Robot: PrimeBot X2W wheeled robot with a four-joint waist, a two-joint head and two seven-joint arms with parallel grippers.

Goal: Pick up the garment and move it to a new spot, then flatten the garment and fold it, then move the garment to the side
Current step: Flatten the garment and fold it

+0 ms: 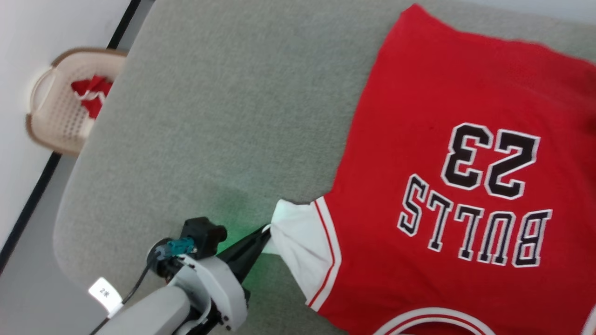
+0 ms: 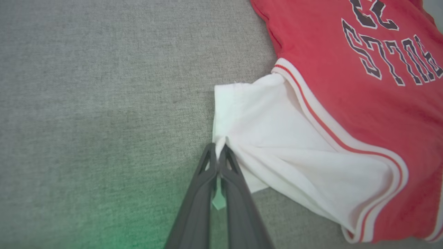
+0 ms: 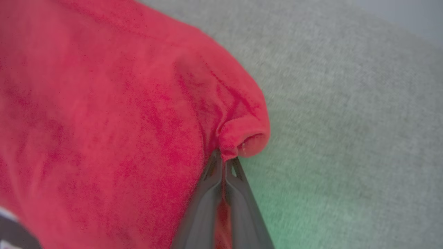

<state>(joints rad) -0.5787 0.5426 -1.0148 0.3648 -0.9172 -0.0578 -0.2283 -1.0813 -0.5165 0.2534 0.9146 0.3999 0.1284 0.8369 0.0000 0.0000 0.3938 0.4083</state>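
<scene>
**Both grippers pinched shut on the red basketball-jersey shirt with short white sleeves and black "BULLS 23" lettering, which is spread on the grey felt-covered table.**

In the head view the shirt lies print-up from the centre out to 3 o'clock, with its lettering upside down. At 6 o'clock the left gripper has its dark fingers closed on the white sleeve. The left wrist view shows this more closely: the fingertips meet on a pinch of sleeve hem, and folds run off toward 4 o'clock. The right wrist view shows the right gripper with its fingers together on a rolled red edge of the shirt. Which corner of the shirt that is cannot be told. At 10 o'clock in the head view, a beige perforated plastic basket beside the table holds red-and-white cloth.
</scene>
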